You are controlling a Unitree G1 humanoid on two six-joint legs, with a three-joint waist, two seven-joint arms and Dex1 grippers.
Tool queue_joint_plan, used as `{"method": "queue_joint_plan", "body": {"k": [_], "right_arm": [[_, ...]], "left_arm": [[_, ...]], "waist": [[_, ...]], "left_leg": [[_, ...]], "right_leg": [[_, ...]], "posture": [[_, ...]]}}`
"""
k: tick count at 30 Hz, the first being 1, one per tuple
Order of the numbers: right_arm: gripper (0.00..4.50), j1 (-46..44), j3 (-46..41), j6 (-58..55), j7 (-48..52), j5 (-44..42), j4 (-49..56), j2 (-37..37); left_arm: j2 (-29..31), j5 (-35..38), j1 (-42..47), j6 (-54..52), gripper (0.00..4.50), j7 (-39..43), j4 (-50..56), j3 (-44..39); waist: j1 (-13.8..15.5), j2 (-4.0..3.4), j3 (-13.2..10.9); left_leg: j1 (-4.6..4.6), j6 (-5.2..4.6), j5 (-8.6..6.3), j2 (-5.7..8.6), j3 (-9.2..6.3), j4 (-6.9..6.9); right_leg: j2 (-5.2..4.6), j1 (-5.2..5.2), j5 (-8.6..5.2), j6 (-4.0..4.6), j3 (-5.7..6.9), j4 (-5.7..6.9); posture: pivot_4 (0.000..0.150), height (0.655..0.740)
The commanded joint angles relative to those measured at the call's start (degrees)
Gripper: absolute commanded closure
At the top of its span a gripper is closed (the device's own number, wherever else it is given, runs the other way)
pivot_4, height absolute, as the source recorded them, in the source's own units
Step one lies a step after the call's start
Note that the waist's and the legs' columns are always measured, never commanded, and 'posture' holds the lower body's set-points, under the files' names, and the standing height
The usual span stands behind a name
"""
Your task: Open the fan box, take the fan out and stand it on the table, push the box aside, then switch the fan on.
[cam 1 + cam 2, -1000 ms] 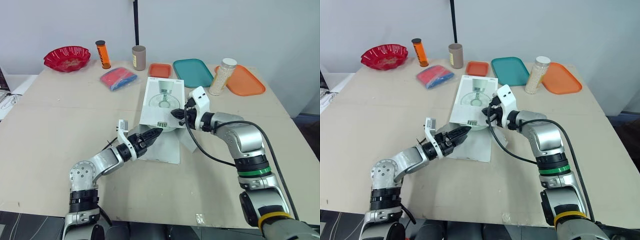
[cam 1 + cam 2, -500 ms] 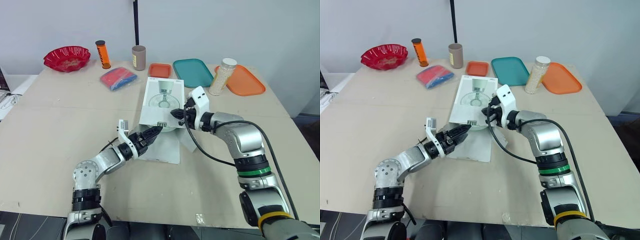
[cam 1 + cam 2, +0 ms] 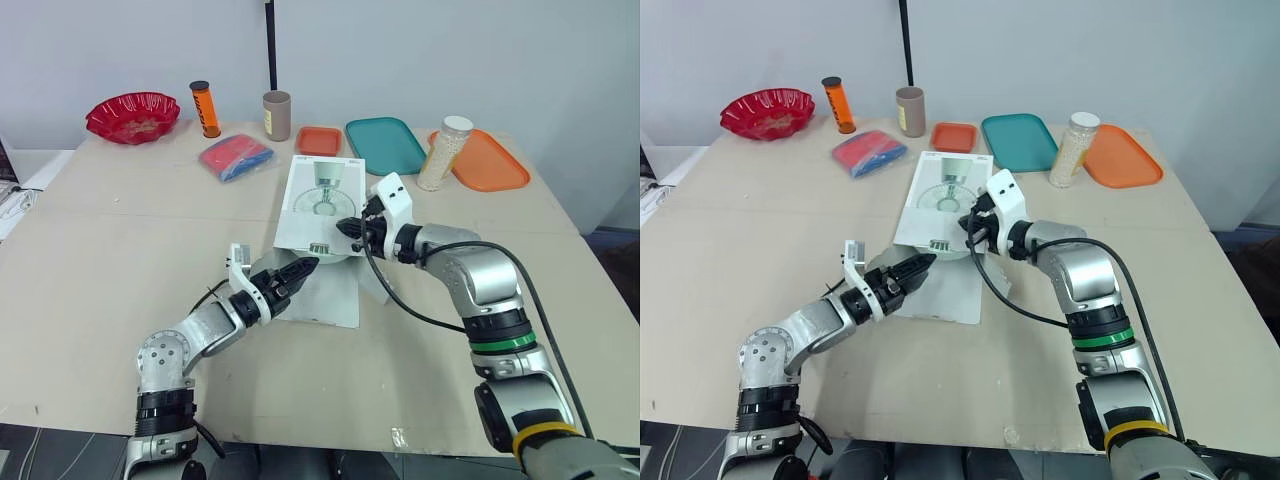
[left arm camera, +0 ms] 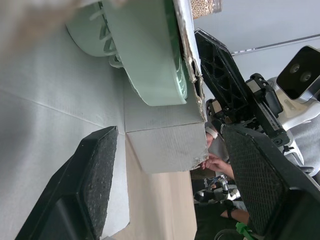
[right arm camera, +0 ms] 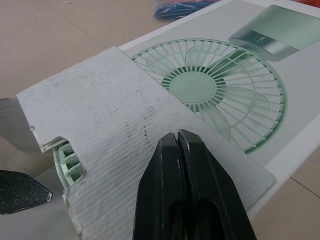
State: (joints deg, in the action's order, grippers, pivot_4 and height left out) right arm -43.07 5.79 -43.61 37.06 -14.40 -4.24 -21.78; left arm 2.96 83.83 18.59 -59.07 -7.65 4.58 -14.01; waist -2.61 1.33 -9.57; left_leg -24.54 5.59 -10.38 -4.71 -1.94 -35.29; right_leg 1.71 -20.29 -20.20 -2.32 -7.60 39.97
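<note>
While flap (image 5: 110, 100) half-hides fan (image 4: 145, 65) | right tool (image 5: 177, 135) closed | left tool (image 4: 167, 135) spread

The fan box (image 3: 322, 205) is white cardboard printed with a green fan, matt, and its flap (image 5: 125, 150) is scuffed and ragged along the torn edge. The fan (image 4: 145, 55) inside looks like smooth pale-green plastic. The table (image 3: 120, 260) is a dull beige board, and the red bowl (image 3: 133, 115) is properly glossy. The pads (image 4: 97, 170) on the left gripper (image 3: 305, 268) are grainy black, kinda rubbery-looking.
</note>
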Motion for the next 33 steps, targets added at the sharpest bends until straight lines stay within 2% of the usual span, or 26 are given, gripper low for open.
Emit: {"method": "queue_joint_plan", "body": {"k": [1, 20, 26, 33], "right_arm": [[4.50, -0.15, 0.83, -0.16, 0.41, 0.16, -0.59, 0.22], [4.50, 0.16, 2.30, -1.19, 2.55, 0.54, -0.04, -0.52], [4.50, 0.69, 2.34, -1.97, 2.53, 0.59, 1.00, -1.00], [4.50, 1.41, 2.29, -3.10, 2.39, 0.74, 2.91, -2.31]], "left_arm": [[0.24, 2.98, -1.34, 0.60, 0.97, -1.05, 3.57, 0.18], [2.85, 12.26, -11.15, 3.73, 0.97, -3.37, 13.47, 5.98], [4.23, 13.89, -10.84, 3.06, 0.97, -1.34, 12.45, 9.45], [3.50, 13.59, -7.95, 3.68, 0.97, 0.50, 5.98, 11.99]], "waist": [[0.00, 0.00, 0.00], [0.02, 0.02, -0.01], [0.02, 0.03, -0.02], [0.04, 0.04, -0.02]], "left_leg": [[0.00, 0.00, 0.00, 0.00, 0.00, 0.00], [0.00, -0.01, -0.01, 0.00, 0.00, 0.02], [0.00, -0.01, -0.01, 0.02, 0.00, 0.02], [-0.02, -0.01, -0.01, 0.05, 0.00, 0.02]], "right_leg": [[0.00, 0.00, 0.00, 0.00, 0.00, 0.00], [-0.01, 0.00, -0.01, -0.01, -0.01, -0.03], [-0.03, 0.00, -0.02, -0.03, -0.01, -0.04], [-0.05, 0.00, -0.04, -0.06, 0.00, -0.06]], "posture": [[0.150, 0.7389], [0.150, 0.7389], [0.150, 0.7389], [0.150, 0.7389]]}}
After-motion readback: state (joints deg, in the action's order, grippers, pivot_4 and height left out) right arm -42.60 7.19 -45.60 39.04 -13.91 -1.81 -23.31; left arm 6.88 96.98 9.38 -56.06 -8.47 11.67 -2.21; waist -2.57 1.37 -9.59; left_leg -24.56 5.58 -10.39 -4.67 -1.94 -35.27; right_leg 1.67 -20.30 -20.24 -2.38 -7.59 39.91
